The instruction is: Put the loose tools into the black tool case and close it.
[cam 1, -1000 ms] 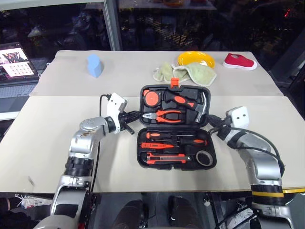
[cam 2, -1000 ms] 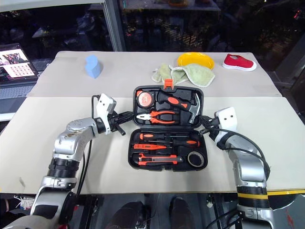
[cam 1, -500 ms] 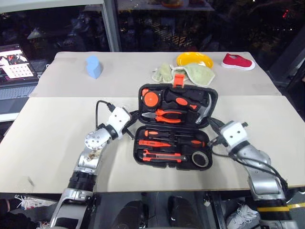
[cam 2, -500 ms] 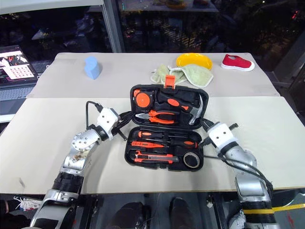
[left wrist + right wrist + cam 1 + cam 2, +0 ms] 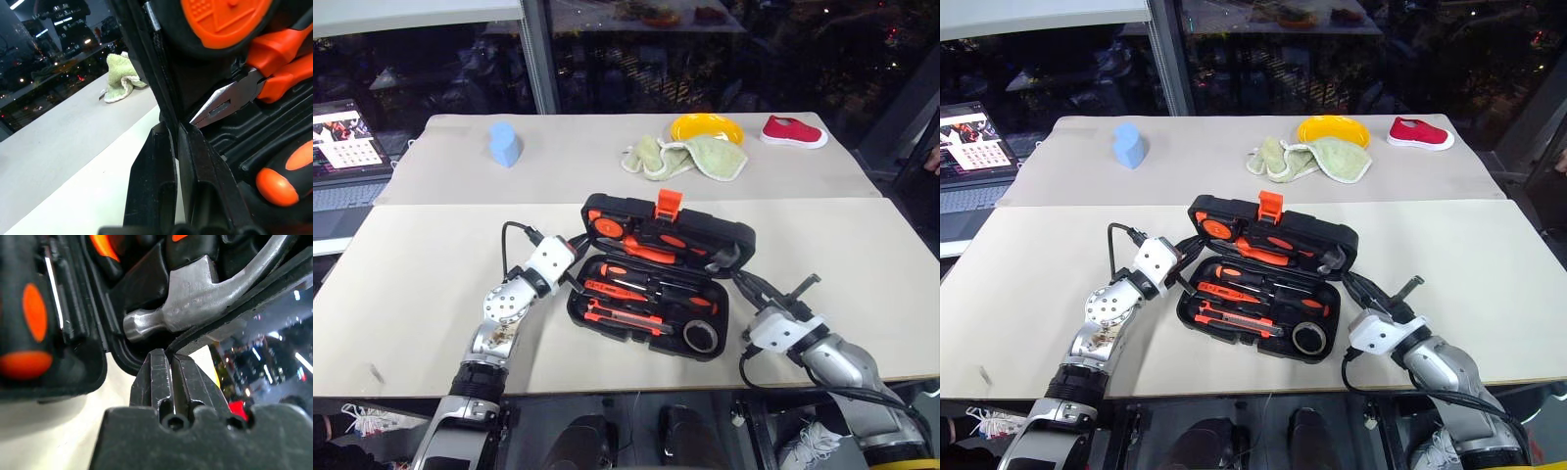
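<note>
Two clenched hands, left hand [image 5: 576,266] and right hand [image 5: 741,279], are pinched on the half-raised lid edges of the black tool case [image 5: 651,313] mid-counter [image 5: 431,255]; the lid could be dropped if either thin grip slips.

Black tool case [image 5: 658,279] lid tilted up toward camera, so its inner face is seen at a slant in the head views; pliers [image 5: 254,81] and hammer [image 5: 195,298] show partly, both cut off by wrist frame edges. Orange round item [image 5: 222,19] at lid corner cropped, but it is the tape measure. Left gripper [image 5: 172,142] fingertips sit at the lid edge, tips hidden behind the rim. Right gripper [image 5: 168,362] same: tips tucked under the lid rim, contact point not visible. Screwdrivers [image 5: 641,284] in the base not covered by the lid; count unclear. Tape roll [image 5: 698,336] partly shadowed. Laptop [image 5: 347,147] cut by left edge.
</note>
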`<action>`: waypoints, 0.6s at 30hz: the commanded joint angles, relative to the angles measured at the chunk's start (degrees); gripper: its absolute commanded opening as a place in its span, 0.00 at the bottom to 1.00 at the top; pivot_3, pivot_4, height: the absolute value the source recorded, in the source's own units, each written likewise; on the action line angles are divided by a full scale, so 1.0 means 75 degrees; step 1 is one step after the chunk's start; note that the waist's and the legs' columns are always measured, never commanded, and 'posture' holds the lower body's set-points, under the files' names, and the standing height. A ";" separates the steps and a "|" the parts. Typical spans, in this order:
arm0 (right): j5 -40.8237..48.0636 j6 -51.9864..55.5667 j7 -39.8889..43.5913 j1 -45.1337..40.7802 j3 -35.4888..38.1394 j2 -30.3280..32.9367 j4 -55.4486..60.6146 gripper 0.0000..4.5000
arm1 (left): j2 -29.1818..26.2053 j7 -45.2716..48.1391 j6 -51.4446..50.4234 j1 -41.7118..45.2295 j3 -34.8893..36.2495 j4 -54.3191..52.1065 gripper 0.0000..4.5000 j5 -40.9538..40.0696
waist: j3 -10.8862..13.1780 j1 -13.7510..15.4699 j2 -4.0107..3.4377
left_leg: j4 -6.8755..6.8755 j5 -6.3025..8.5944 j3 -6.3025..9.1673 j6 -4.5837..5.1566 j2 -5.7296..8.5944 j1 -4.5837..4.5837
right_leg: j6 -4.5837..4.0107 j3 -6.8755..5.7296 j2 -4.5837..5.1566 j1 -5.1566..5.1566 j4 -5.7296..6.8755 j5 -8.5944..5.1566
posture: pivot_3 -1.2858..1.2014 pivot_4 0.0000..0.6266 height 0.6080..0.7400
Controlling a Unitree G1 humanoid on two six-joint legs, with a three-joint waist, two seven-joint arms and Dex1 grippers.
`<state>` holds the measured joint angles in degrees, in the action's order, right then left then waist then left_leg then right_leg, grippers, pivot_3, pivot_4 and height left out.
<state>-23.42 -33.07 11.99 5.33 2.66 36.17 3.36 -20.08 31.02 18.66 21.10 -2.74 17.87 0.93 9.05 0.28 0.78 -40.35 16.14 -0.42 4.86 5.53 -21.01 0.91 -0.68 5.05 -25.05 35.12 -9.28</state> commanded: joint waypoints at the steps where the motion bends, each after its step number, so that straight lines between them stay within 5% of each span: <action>1: 0.0492 -0.0171 0.0391 0.0766 0.0167 0.0271 0.0724 0.16 | -0.0518 -0.0130 -0.0284 -0.0384 0.0574 -0.0070 0.17 -0.0196 | -0.0002 -0.0008 -0.0001 | 0.0002 0.0000 0.0000 0.0000 -0.0002 0.0001 | -0.0001 0.0002 0.0000 0.0001 0.0000 0.0000 | 0.52 0.24 1.00; 5: 0.2157 0.0704 0.1525 0.1985 0.0647 0.0814 0.1903 0.45 | -0.1092 -0.0088 -0.0548 -0.0876 0.1002 -0.0394 0.47 -0.0443 | -0.0004 -0.0085 0.0001 | 0.0046 0.0003 -0.0005 0.0004 -0.0026 0.0023 | -0.0012 0.0019 -0.0019 0.0001 -0.0012 -0.0009 | 0.52 0.24 1.00; 9: 0.5477 0.3318 0.3279 0.3352 0.1401 0.1600 0.3165 0.74 | -0.1658 0.0139 -0.0897 -0.0799 0.1332 -0.0037 0.78 -0.0706 | 0.0002 -0.0099 0.0010 | 0.0066 0.0027 -0.0013 0.0047 -0.0049 0.0033 | 0.0022 0.0027 -0.0024 0.0006 -0.0019 -0.0038 | 0.52 0.24 1.00; 12: 0.7111 0.4663 0.4065 0.4204 0.2030 0.1995 0.3946 0.75 | -0.1935 0.0499 -0.1238 -0.0278 0.1369 0.0523 0.99 -0.0847 | 0.0009 0.0061 0.0023 | 0.0062 0.0030 0.0000 0.0049 -0.0053 0.0042 | 0.0027 0.0013 -0.0010 0.0019 -0.0035 -0.0045 | 0.52 0.24 1.00; 15: 0.8117 0.5730 0.4240 0.4436 0.2201 0.2093 0.4518 0.75 | -0.2099 0.1285 -0.1549 0.0399 0.1097 0.1113 0.99 -0.0955 | 0.0016 0.0182 0.0053 | 0.0061 0.0035 0.0005 0.0052 -0.0053 0.0038 | 0.0035 -0.0012 0.0008 0.0024 -0.0051 -0.0053 | 0.52 0.24 1.00; 18: 0.8188 0.6409 0.4219 0.4229 0.1676 0.2156 0.5111 0.57 | -0.2043 0.2457 -0.1879 0.1485 0.0569 0.1875 1.00 -0.0922 | 0.0016 0.0284 0.0057 | 0.0050 0.0047 0.0003 0.0071 -0.0048 0.0026 | 0.0038 -0.0021 0.0013 0.0026 -0.0079 -0.0050 | 0.52 0.24 1.00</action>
<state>36.28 12.52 43.52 38.03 16.04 51.97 38.13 -35.30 45.25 4.91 28.96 3.12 30.67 -5.58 9.18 2.40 1.20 -40.03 16.52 -0.39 5.43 5.19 -20.87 1.20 -0.86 5.16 -24.91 34.50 -9.64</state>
